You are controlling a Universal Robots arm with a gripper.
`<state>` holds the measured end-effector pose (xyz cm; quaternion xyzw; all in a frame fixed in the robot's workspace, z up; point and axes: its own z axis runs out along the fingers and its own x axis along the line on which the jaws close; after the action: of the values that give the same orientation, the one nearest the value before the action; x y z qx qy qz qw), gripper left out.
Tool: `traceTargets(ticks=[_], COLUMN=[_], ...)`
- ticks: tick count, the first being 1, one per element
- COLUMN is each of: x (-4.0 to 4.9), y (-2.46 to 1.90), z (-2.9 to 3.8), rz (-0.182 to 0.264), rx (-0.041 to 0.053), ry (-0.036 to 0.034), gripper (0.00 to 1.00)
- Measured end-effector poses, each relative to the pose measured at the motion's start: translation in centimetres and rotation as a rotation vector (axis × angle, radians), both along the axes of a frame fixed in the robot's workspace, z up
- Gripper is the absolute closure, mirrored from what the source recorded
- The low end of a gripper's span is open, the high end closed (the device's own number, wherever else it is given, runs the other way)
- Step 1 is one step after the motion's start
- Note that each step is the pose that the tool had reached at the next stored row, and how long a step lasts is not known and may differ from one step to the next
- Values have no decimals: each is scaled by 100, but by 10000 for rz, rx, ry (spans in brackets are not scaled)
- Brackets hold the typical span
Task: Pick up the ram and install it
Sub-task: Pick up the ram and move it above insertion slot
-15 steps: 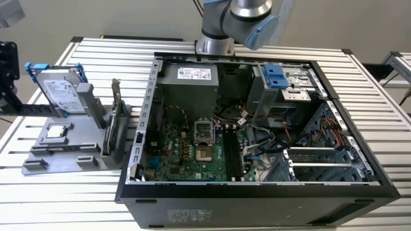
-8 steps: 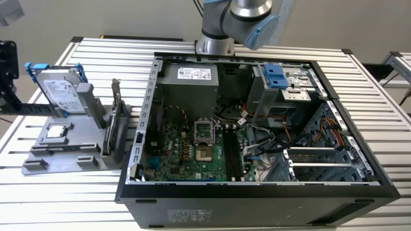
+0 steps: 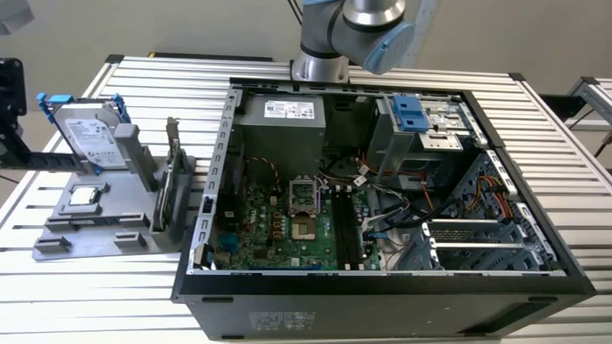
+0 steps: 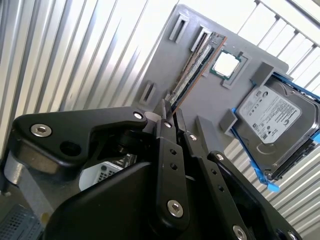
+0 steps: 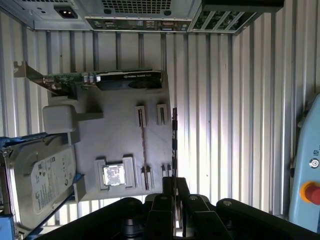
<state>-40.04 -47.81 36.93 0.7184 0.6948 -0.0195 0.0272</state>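
The ram [image 5: 174,140] is a thin green stick seen edge-on, and my gripper [image 5: 174,179] is shut on its near end. It hangs in the air over the rim of the grey holder tray [image 5: 115,145], apart from the tray's slot blocks. In the second wrist view the ram [image 4: 196,62] runs from my gripper [image 4: 170,112] out over the tray [image 4: 162,60], with its chips facing sideways. In the exterior view the open computer case [image 3: 383,287] lies on the table, with black memory slots [image 3: 346,222] beside the processor socket.
On the tray [image 3: 91,240] stand a hard drive [image 3: 91,140] with blue rails, an expansion card [image 3: 170,190] and a processor chip [image 3: 84,195]. The arm's base [image 3: 320,64] rises behind the case. A red button [image 5: 311,192] sits on a blue-grey box.
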Motion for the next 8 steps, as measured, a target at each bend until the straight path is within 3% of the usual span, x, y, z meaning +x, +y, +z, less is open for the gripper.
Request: traceTargets(ticks=[8], x=[0], y=[0], z=[41], rz=[0], rx=[0], ry=[0], gripper=[100])
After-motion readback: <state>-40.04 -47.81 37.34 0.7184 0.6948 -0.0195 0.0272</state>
